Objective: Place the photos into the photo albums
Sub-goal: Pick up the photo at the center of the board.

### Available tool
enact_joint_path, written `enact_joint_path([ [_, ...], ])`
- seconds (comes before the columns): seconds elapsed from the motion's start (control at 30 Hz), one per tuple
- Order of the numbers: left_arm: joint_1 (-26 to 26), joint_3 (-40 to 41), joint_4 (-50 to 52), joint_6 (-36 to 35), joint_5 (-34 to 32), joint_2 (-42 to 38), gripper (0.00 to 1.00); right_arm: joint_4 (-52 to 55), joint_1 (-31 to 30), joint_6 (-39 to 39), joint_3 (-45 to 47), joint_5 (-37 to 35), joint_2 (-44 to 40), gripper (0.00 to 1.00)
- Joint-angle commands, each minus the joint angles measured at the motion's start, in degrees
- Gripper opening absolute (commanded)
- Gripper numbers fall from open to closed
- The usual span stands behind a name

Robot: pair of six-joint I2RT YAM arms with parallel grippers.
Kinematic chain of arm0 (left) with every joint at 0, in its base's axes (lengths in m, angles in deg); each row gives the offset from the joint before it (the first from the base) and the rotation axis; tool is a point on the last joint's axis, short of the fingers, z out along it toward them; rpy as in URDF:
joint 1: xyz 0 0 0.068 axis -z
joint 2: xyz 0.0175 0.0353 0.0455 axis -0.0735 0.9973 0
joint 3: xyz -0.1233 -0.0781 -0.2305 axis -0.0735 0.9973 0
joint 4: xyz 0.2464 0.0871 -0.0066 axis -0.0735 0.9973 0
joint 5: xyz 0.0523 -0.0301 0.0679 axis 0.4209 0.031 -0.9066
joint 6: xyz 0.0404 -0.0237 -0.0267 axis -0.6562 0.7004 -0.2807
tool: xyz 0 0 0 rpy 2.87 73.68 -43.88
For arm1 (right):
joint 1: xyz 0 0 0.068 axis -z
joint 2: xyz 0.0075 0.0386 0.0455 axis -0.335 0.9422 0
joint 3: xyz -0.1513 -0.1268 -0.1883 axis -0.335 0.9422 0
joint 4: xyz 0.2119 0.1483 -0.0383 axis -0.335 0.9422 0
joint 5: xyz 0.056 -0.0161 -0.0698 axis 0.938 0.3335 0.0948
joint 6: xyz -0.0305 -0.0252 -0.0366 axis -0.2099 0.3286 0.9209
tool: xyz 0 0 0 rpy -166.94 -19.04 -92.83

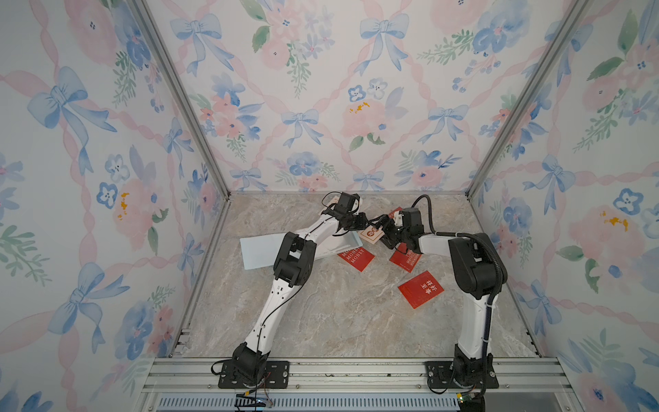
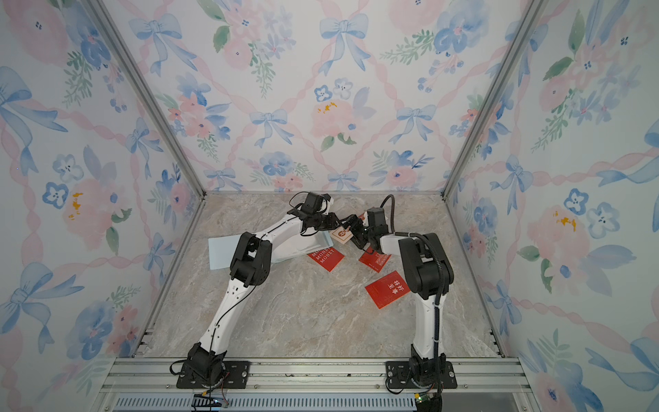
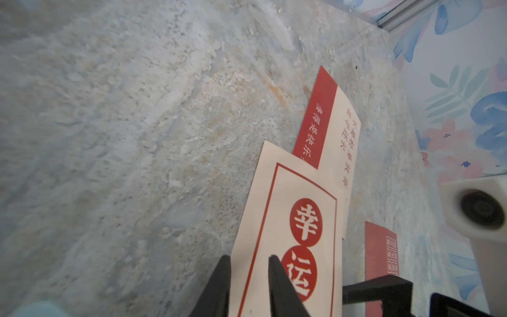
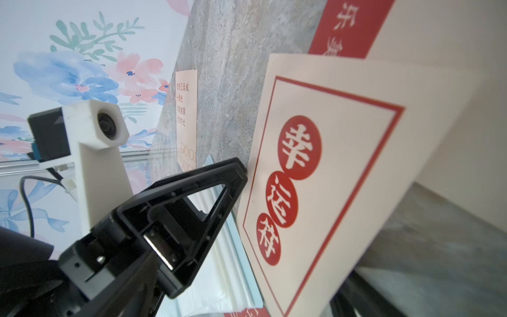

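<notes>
A cream photo (image 1: 371, 235) (image 3: 301, 219) with red circles is lifted and tilted above the table. It runs between the two fingers of my left gripper (image 1: 369, 222) (image 3: 249, 259), which is part open and not shut on it. My right gripper (image 1: 384, 233) stands open, its fingers spread on either side of that photo (image 4: 329, 164). The pale blue photo album (image 1: 258, 255) lies open under my left arm, its white sleeve pages (image 4: 219, 274) just beside that photo. Three red photos (image 1: 356, 257) (image 1: 404, 258) (image 1: 420, 289) lie flat to the right.
A cream photo with a red band (image 3: 332, 129) lies flat behind the grippers. Another cream photo (image 4: 186, 109) lies near the back wall. Flowered walls close in the marble table (image 1: 321, 321) on three sides. Both arm bases stand on the front rail (image 1: 356, 374).
</notes>
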Motion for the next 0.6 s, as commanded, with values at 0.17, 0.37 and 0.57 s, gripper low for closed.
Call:
enact_joint_path([
  [0.17,0.8,3.8,2.8,-1.5,-2.0,-3.0,0.27,-7.2,0.6,-2.6,1.4,0.7,2.2,0.33],
  [0.37,0.8,3.5,2.5,0.2,1.2,-5.0,0.28,-6.1,1.8,-0.7,2.9,1.5,1.1,0.08],
  [0.57,-0.6,3.9,2.3,0.5,4.1,-11.7,0.31,-4.8,4.1,4.1,0.5,12.0,-0.7,0.03],
])
